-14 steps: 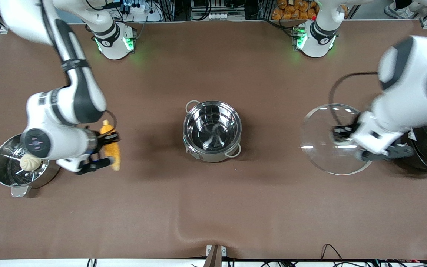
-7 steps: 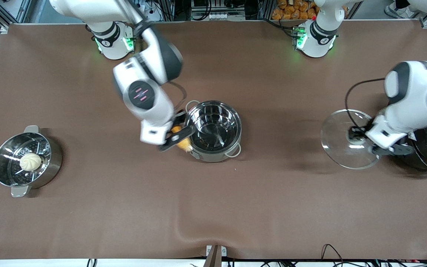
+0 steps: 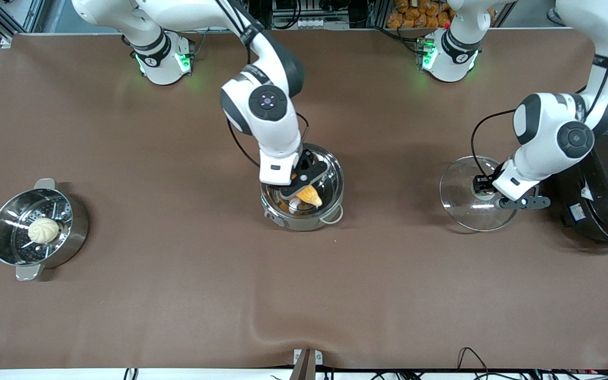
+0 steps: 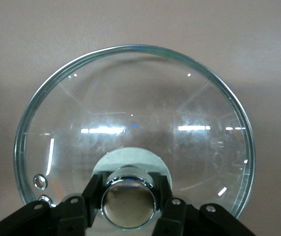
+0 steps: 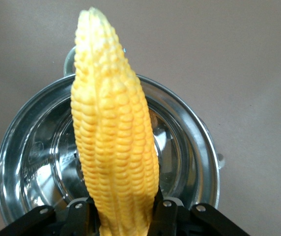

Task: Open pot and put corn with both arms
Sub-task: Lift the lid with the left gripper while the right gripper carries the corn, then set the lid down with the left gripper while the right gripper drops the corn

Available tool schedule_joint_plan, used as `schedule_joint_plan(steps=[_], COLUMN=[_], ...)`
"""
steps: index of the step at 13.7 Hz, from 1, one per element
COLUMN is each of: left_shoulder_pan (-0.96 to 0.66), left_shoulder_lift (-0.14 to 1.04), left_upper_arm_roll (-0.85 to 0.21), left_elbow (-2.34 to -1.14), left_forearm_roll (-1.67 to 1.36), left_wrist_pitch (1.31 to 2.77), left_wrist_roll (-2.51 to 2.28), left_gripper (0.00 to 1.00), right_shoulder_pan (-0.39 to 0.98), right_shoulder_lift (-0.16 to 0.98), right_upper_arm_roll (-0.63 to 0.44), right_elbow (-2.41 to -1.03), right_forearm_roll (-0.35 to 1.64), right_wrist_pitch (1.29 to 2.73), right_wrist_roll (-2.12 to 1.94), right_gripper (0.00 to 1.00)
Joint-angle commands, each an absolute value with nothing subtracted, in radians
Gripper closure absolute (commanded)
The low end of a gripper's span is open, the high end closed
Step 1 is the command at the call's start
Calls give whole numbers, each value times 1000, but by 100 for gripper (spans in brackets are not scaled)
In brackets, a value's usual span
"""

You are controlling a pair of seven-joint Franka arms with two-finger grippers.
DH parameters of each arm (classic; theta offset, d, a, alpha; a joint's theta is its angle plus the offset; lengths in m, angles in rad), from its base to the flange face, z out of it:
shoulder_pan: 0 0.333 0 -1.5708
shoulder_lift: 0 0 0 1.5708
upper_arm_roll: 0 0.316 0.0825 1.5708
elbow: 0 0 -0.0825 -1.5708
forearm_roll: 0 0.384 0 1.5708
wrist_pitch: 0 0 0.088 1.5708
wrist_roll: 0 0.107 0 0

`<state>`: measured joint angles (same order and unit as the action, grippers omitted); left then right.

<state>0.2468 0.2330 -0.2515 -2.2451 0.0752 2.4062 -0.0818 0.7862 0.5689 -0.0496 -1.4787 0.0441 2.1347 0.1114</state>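
The open steel pot (image 3: 330, 182) stands at the table's middle, its inside bare. My right gripper (image 3: 304, 182) is over the pot, shut on the yellow corn (image 3: 309, 196), which is held level above it. In the right wrist view the corn (image 5: 113, 147) hangs between the fingers (image 5: 170, 211) above the pot (image 5: 189, 147). My left gripper (image 3: 486, 184) is shut on the knob of the glass lid (image 3: 462, 198), toward the left arm's end of the table. In the left wrist view the fingers (image 4: 177, 214) clamp the knob (image 4: 128, 204) of the lid (image 4: 135, 113).
A steamer pot (image 3: 74, 232) with a white bun (image 3: 44, 230) stands at the right arm's end. A black rice cooker (image 3: 607, 190) stands beside the lid at the left arm's end. Brown table cloth (image 3: 304, 295) lies bare nearer the camera.
My right gripper carried the corn from beside the steamer pot to over the open pot. My left gripper lowered the lid.
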Motion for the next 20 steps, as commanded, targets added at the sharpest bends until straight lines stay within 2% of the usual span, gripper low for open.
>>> schedule_joint_plan(steps=[1,2,3,9,16,17,18,19,20], left_shoulder_pan=[273,272,272,267,242,241,242,244,245], left_shoulder_lift=[284,304,320,385,394,388,385,384,377], left_upper_arm_roll=[-259,-259,-259,-256,-259,-259,-259,-261,-261], left_elbow=[-2241,-2238,-2237,-2221,-2169,-2169,-2168,-2166,-2163], left_forearm_roll=[67,67,67,71,71,71,71,71,71], left_wrist_pitch=[2473,2474,2485,2526,2522,2519,2517,2519,2519], left_wrist_roll=[-81,-81,-81,-83,-94,-95,-104,-106,-106], left_gripper=[100,100,100,100,100,71,29,0,0], right_shoulder_pan=[813,816,822,798,585,550,514,482,453], right_shoulder_lift=[594,607,614,580,466,456,442,425,408], right_upper_arm_roll=[-61,-61,-63,-71,-74,-74,-74,-74,-74], right_elbow=[-1471,-1473,-1480,-1482,-1485,-1485,-1485,-1486,-1486], right_forearm_roll=[20,20,20,25,29,28,28,28,28], right_wrist_pitch=[2146,2146,2146,2091,1909,1878,1847,1817,1783], right_wrist_roll=[149,149,152,205,189,186,180,164,135], right_gripper=[100,62,1,0,0,0,0,0,0])
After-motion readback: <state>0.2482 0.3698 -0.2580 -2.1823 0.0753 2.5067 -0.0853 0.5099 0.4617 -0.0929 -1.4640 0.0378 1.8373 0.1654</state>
